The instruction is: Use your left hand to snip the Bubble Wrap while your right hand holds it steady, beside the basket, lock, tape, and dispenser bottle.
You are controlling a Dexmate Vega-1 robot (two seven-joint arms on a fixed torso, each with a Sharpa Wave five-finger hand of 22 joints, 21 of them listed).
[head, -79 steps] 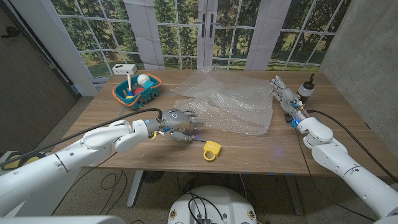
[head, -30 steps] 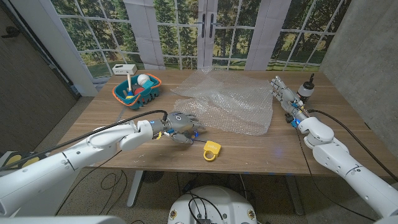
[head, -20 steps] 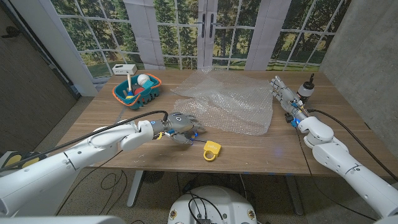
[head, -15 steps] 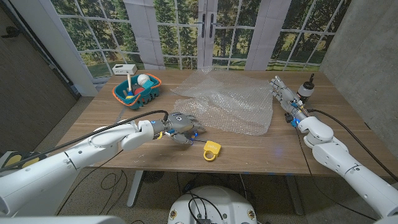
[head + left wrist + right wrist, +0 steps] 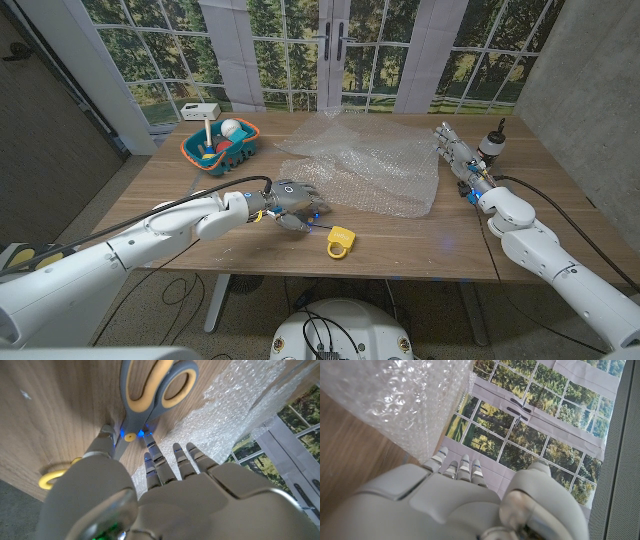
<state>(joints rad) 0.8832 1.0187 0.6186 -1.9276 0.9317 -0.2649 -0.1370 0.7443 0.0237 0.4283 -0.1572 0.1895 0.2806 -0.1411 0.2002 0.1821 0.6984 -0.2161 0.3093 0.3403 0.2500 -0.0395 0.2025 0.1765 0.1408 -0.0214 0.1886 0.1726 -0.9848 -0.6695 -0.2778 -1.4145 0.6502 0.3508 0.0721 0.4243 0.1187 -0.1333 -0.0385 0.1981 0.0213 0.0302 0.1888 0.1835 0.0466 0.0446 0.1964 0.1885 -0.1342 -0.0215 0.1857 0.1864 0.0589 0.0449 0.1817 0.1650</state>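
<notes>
In the head view, the left robot hand (image 5: 291, 204) is hovering low over the surface (image 5: 170, 185) in the lower middle of the frame, fingers spread and holding nothing, just short of the near edge of the bubble wrap (image 5: 370, 165), which is spreading across the centre and upper middle. The yellow lock (image 5: 340, 240) is lying just right of that hand, close to the surface's front edge. The basket (image 5: 221, 146) is sitting at upper left, well apart. At the right, the right robot hand (image 5: 455, 152) is standing beside the wrap's right edge with fingers straight and apart, gripping nothing; the dispenser bottle (image 5: 491, 141) is standing just beyond it. I judge the step in hand to be picking up the cutting tool, so snipping is not yet begun.

In the left wrist view, scissors (image 5: 150, 395) with yellow-lined grey handles are lying on the wood just past the fingertips (image 5: 150, 457), the wrap beside them. The next move calls for closing thumb and fingers near the pivot without pushing the scissors under the wrap.

In the right wrist view, the wrap (image 5: 395, 400) is lying just ahead of the fingers (image 5: 457, 467); bare wood around it is leaving room to press down.
</notes>
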